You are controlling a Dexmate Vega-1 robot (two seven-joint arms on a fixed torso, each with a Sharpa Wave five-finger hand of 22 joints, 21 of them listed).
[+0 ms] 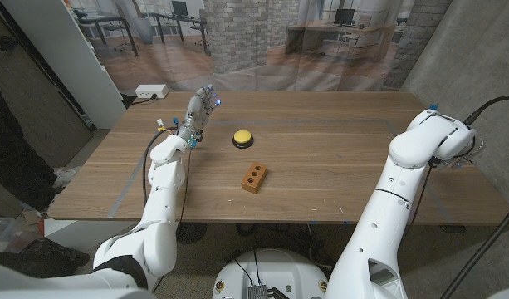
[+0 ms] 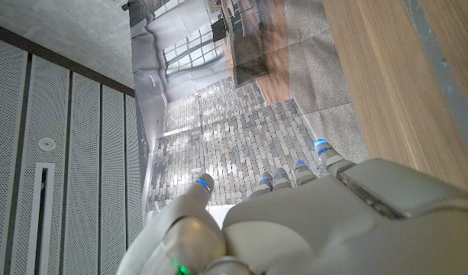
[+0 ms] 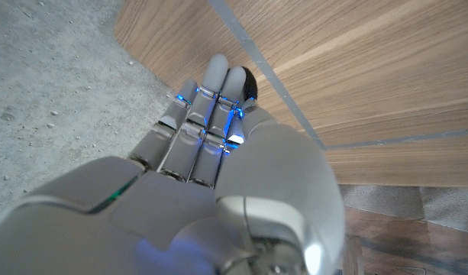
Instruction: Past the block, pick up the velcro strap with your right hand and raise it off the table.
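Wood grain runs under everything you see from the head view: the table (image 1: 337, 141) carries a brown block (image 1: 254, 177) with three holes in its top and a yellow button (image 1: 243, 138). The button sits just beside your left hand (image 1: 198, 112), on its inner side, and the block lies nearer the robot than that hand, well apart from it.

Your left hand is up off the tabletop with its fingers stretched out and holding nothing. The left wrist view adds what the head view is too small to show: the blue-lit fingertips (image 2: 204, 183) are slightly spread, the thumb standing off from the rest, with only the brick-patterned backdrop beyond them.

Of your right side, the head view gives you the right arm (image 1: 424, 145) bent above the table's right edge. The right wrist view gives you the right hand (image 3: 218, 153) itself: fingers straight and close together, most likely gripping something dark, reaching along the table's edge with the concrete floor (image 3: 58, 76) on one side of it and the wood on the other. A small dark spot shows at its fingertips; you cannot tell for certain what it is.

Where the velcro strap lies cannot be told from these views.
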